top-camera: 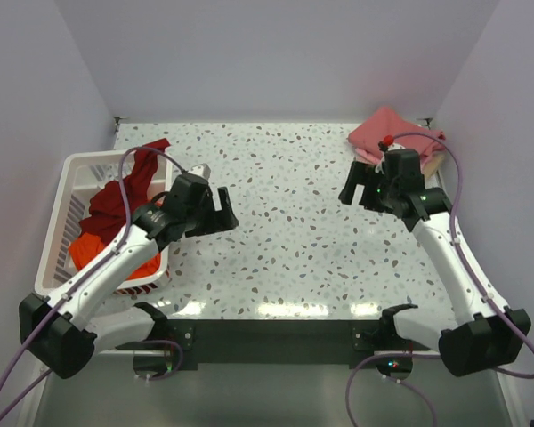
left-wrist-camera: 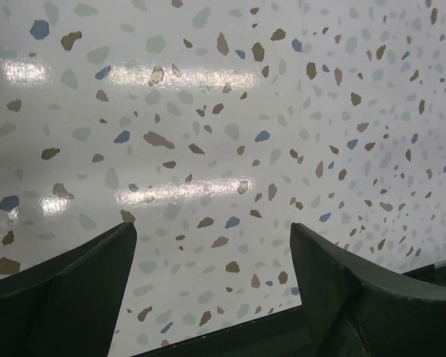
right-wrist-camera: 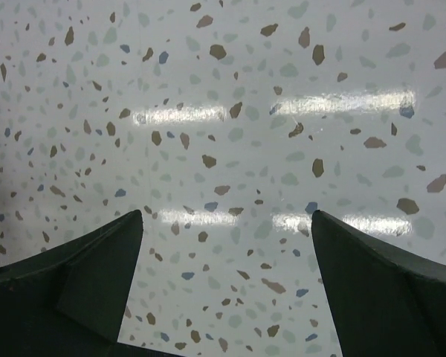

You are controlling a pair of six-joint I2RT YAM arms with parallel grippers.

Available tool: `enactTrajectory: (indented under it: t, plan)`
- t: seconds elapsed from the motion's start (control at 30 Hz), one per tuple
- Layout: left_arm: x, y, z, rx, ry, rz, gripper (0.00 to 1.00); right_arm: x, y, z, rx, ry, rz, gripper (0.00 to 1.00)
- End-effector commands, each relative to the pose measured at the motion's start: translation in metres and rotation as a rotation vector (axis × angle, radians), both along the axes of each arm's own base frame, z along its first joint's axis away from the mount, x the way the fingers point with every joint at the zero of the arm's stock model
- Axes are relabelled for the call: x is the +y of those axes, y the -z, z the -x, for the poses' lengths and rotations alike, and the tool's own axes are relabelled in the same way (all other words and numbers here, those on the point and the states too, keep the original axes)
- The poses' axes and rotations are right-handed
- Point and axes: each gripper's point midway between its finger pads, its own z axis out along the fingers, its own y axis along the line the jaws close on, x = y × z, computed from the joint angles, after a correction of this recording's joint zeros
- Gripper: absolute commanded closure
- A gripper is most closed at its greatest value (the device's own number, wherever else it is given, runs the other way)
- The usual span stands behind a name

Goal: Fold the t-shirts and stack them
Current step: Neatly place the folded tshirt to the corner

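Top external: crumpled t-shirts, slatted basket

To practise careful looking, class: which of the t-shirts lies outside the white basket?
The rose-pink t-shirt at the far right corner of the table. The dark red t-shirt and the orange t-shirt both lie in the basket on the left.
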Motion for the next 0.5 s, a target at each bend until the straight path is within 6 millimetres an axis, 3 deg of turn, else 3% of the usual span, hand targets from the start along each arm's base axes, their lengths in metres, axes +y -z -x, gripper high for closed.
enactTrajectory:
  t: [0.0, 0.17, 0.47]
  plan:
    - [0.008, -0.036, -0.005, -0.106, -0.036, -0.004, 0.11, 0.001, 0.006, 0.034, 0.033, 0.013, 0.005, 0.01]
    - [0.013, -0.047, -0.003, -0.144, -0.053, 0.002, 0.09, 0.003, 0.018, 0.055, 0.062, -0.010, 0.010, 0.01]
    - [0.011, -0.041, -0.002, -0.117, -0.029, -0.014, 0.10, 0.006, 0.019, 0.056, 0.062, -0.019, 0.010, 0.01]
